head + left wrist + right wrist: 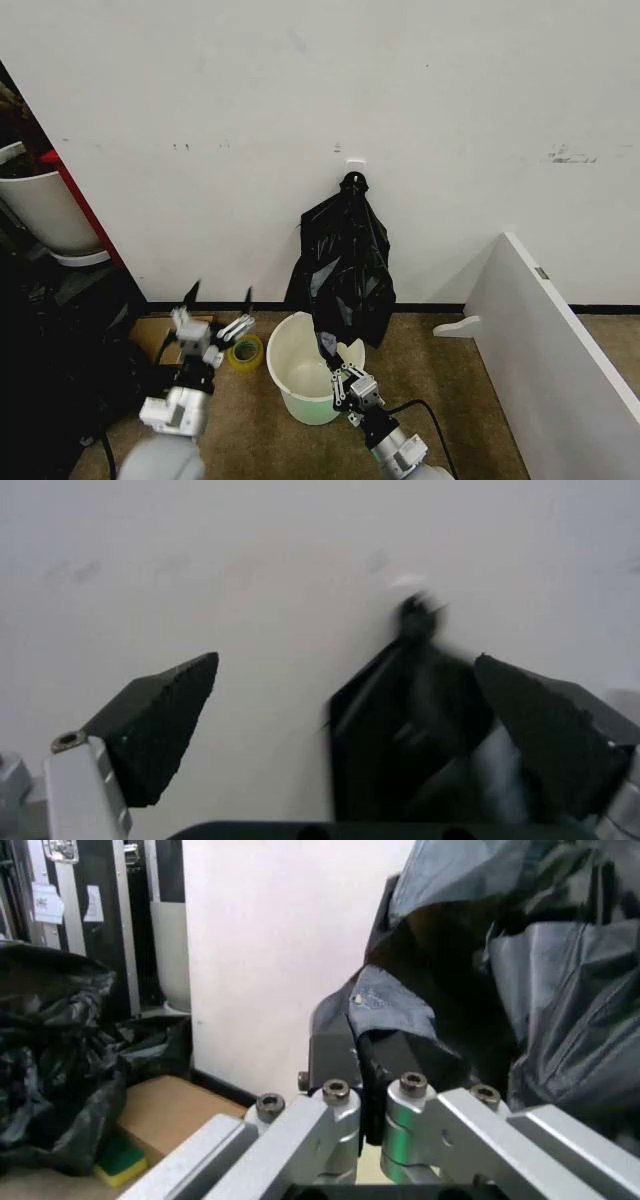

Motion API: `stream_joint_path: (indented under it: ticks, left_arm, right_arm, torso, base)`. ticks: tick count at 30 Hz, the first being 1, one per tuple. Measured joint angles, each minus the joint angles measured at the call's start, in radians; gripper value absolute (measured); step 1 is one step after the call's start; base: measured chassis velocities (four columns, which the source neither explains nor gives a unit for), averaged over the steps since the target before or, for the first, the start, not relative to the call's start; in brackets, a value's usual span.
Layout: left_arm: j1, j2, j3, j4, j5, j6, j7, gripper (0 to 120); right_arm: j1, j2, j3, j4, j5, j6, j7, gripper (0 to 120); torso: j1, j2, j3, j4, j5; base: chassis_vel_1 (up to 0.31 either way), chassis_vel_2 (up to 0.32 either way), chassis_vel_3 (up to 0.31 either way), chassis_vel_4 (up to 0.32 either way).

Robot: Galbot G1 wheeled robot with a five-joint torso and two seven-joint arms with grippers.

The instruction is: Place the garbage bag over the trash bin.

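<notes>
Head view: right end effector [331,352] clamps garbage bag [345,265]; left end effector [212,331] gapes.

Brown floor [470,400] w/ trash bin [300,385], tape roll [244,351], cardboard box [150,335].

The garbage bag [345,265] is thin black plastic, glossy and crinkled, catching pale sheen along its folds in the right wrist view [520,952]. The trash bin [300,385] at 6 o'clock of it looks like smooth white plastic with a rolled rim. The right gripper [340,378] has brushed silvery metal links with bolt heads and matt black pads [400,1057]. The left gripper [212,330] shows the same pale metal, its fingertips [165,720] faced in rough, grainy black rubber. The wall [300,100] is matt white, scuffed. The cardboard box [150,335] at 9 o'clock of the bin is dull brown. The floor [470,400] looks like coarse brown carpet.
</notes>
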Motion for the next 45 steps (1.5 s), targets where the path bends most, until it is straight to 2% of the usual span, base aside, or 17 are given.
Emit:
stream_joint_path:
  ticks: [1,2,3,4,7,9,10,11,13,16,21,30,38,42,44,45]
  left_arm:
    - [-0.050,0.114,0.016,-0.033,-0.094,0.029,0.028,100]
    - [-0.091,0.194,0.024,-0.054,-0.173,0.047,0.047,100]
    - [-0.105,0.226,0.026,-0.061,-0.206,0.053,0.055,100]
    - [-0.105,0.226,0.026,-0.061,-0.206,0.053,0.055,100]
    - [-0.148,0.358,0.025,-0.094,-0.337,0.089,0.093,100]
    - [-0.225,0.462,0.081,-0.086,-0.401,0.141,0.115,100]
    - [-0.302,0.499,0.155,-0.061,-0.416,0.185,0.113,100]
    - [-0.302,0.499,0.155,-0.061,-0.416,0.185,0.113,100]
    - [-0.441,0.515,0.279,-0.019,-0.452,0.246,0.079,100]
    - [-0.587,0.506,0.388,0.047,-0.480,0.277,0.061,100]
    - [-0.688,0.460,0.473,0.124,-0.485,0.273,0.075,100]
    - [-0.758,0.461,0.550,0.157,-0.497,0.266,0.117,100]
    - [-0.829,0.464,0.656,0.189,-0.511,0.270,0.136,94]
    - [-0.859,0.434,0.697,0.213,-0.532,0.276,0.127,79]
    - [-0.863,0.430,0.701,0.215,-0.536,0.277,0.125,77]
    - [-0.872,0.425,0.712,0.218,-0.545,0.279,0.122,69]
  right_arm:
    - [0.004,0.002,0.004,-0.002,-0.019,0.002,0.001,0]
    - [0.006,0.005,0.007,-0.004,-0.033,0.004,0.001,0]
    - [0.007,0.006,0.008,-0.005,-0.037,0.005,0.002,0]
    - [0.007,0.006,0.008,-0.005,-0.037,0.005,0.002,0]
    - [0.019,0.008,0.004,-0.015,-0.050,0.007,0.003,0]
    - [0.024,0.010,0.002,-0.019,-0.059,0.008,0.004,0]
    - [0.025,0.011,0.002,-0.019,-0.063,0.010,0.004,0]
    - [0.025,0.011,0.002,-0.019,-0.063,0.010,0.004,0]
    - [0.024,0.017,0.005,-0.017,-0.066,0.011,0.004,0]
    - [0.023,0.026,0.012,-0.020,-0.073,0.016,0.004,0]
    - [0.023,0.038,0.014,-0.029,-0.084,0.024,0.004,0]
    - [0.019,0.046,0.017,-0.029,-0.080,0.032,0.003,0]
    - [0.008,0.031,0.025,-0.012,-0.078,0.036,-0.003,0]
    - [0.005,0.029,0.028,-0.008,-0.083,0.039,-0.003,0]
    - [0.005,0.029,0.028,-0.007,-0.084,0.039,-0.003,0]
    - [0.005,0.029,0.028,-0.006,-0.088,0.039,-0.004,0]
  torso:
    - [0.000,0.000,0.000,0.0000,-0.0007]
    - [0.000,0.000,0.000,-0.0001,-0.0002]
    - [0.000,0.000,0.000,-0.0004,0.0001]
    - [0.000,0.000,0.000,-0.0004,0.0001]
    - [0.000,0.000,0.000,0.0001,0.0000]
    - [0.000,0.000,0.000,0.0006,-0.0003]
    - [0.000,0.000,0.000,0.0003,-0.0003]
    - [0.000,0.000,0.000,0.0003,-0.0003]
    - [0.000,0.000,0.000,0.0001,-0.0006]
    - [0.000,0.000,0.000,0.0000,0.0004]
    - [0.000,0.000,0.000,0.0000,-0.0003]
    - [0.000,0.000,0.000,0.0004,-0.0001]
    - [0.000,0.000,0.000,0.0003,0.0001]
    - [0.000,0.000,0.000,0.0001,0.0000]
    - [0.000,0.000,0.000,0.0000,-0.0003]
    - [0.000,0.000,0.000,0.0001,-0.0002]
  base:
    - [0.000,0.000,0.000,0.000]
    - [0.000,0.000,0.000,0.000]
    - [0.000,0.000,0.000,0.000]
    - [0.000,0.000,0.000,0.000]
    - [0.000,0.000,0.000,0.000]
    - [0.000,0.000,0.000,0.000]
    - [0.000,0.000,0.000,0.000]
    - [0.000,0.000,0.000,0.000]
    - [0.000,0.000,0.000,0.000]
    - [0.000,0.000,0.000,0.000]
    - [0.000,0.000,0.000,0.000]
    - [0.000,0.000,0.000,0.000]
    - [0.000,0.000,0.000,0.000]
    - [0.000,0.000,0.000,0.000]
    - [0.000,0.000,0.000,0.000]
    - [0.000,0.000,0.000,0.000]
